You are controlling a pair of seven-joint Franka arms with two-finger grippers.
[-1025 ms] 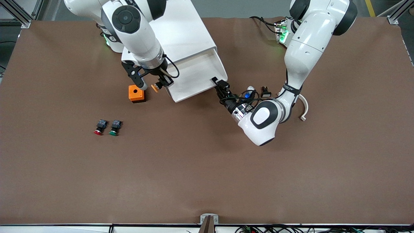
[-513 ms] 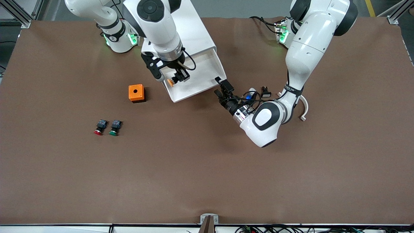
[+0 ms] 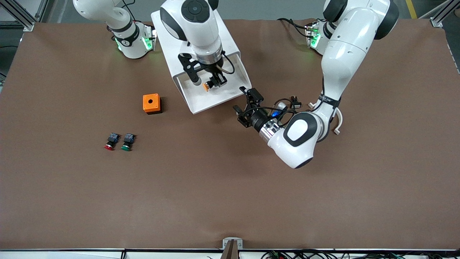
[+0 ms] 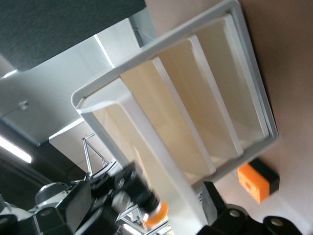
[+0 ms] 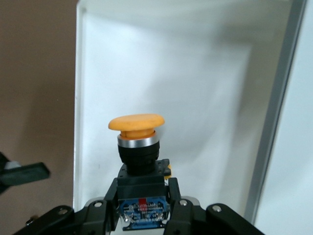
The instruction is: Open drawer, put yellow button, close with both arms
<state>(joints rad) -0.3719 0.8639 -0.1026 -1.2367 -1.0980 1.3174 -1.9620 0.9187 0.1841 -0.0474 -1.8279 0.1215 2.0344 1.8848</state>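
RIGHT gripper [image 3: 215,81]: clenched on button [image 3: 206,86], over open drawer [image 3: 230,94], upper centre | LEFT gripper [image 3: 248,107]: released, beside drawer front | RISK: high release, button could bounce or roll out; left fingers could snag front on closing

Brown table [image 3: 230,187]; grey floor [image 3: 258,9]; aluminium frame posts [image 3: 21,14] at corners.

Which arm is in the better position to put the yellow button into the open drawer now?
The right arm. Its right gripper is shut on the yellow button directly over the open drawer. The left gripper is open and empty, beside the drawer's front.
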